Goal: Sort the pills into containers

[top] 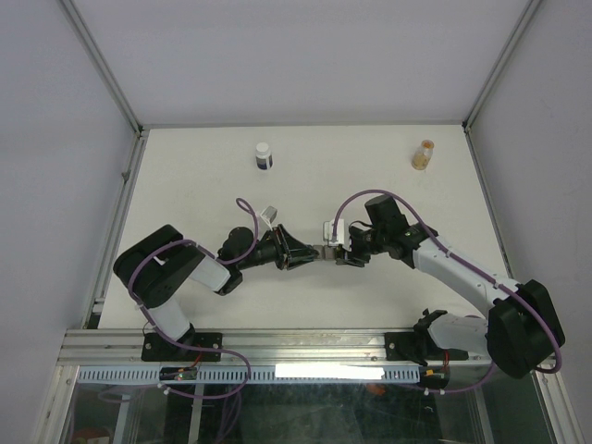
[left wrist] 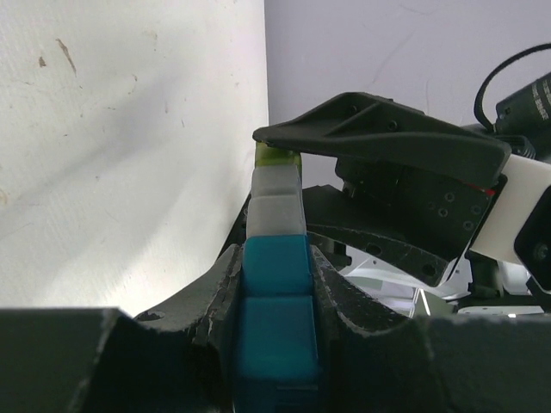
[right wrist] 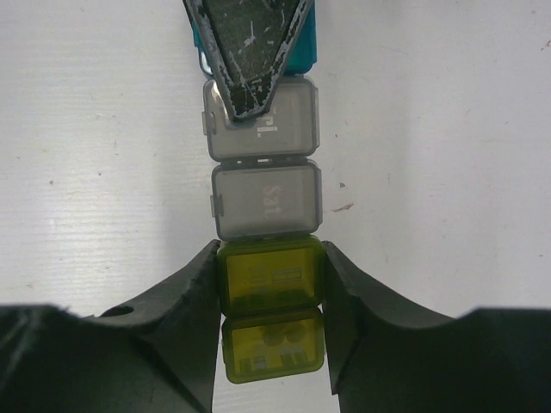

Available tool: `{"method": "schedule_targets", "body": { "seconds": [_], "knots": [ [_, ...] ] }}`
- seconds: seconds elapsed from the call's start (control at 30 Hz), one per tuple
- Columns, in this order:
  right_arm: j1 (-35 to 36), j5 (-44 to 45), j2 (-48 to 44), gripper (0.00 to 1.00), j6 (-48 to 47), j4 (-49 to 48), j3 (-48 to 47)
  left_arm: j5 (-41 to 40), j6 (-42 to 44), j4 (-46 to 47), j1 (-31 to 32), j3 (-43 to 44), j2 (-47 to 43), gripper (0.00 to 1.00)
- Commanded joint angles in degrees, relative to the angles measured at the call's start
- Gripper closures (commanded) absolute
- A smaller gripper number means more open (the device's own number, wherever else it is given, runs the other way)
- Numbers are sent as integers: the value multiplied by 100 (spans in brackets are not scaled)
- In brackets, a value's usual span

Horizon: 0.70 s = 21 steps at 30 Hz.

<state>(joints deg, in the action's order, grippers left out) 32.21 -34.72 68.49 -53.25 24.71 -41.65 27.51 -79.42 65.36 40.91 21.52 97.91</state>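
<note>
Two tools meet over the middle of the surface (top: 185, 185), and the strip of containers (right wrist: 267, 202) is between them. In the top view its long axis runs from 9 o'clock to 3 o'clock, so it points from one arm straight to the other. The left tool (left wrist: 275, 275) is pressed together on the blue end, at 9 o'clock; its fingers (left wrist: 213, 297) lie tight on both sides of the blue cube. The right tool (right wrist: 271, 284) has the yellow-green end, at 3 o'clock; its fingers seem to touch both sides of that cube, so I read it as a pinch, not a spread. Neither arm is nearer, because each one has its own end. In the right wrist view the lids face the camera, and those that show look closed. The strip does not rest on the surface but is held up above it. No loose pills show in any view. The clear vial (top: 423, 154) with orange contents stands well apart toward 1 o'clock, the dark bottle (top: 265, 155) toward 11 o'clock. I judge that the coming move must open a lid; for this, one tool should let go of its end while the other holds the strip on the same axis.
</note>
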Motion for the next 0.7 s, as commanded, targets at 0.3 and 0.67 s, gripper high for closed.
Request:
{"method": "schedule_targets", "body": {
  "seconds": [0.3,0.67],
  "knots": [
    [-491,-1572,404,86,33,1015,-813,130,2154,-1999,-4,559,-930,100],
    [-572,-1685,648,78,100,1204,-959,108,2227,-2123,-78,507,-1080,100]
  ]
}}
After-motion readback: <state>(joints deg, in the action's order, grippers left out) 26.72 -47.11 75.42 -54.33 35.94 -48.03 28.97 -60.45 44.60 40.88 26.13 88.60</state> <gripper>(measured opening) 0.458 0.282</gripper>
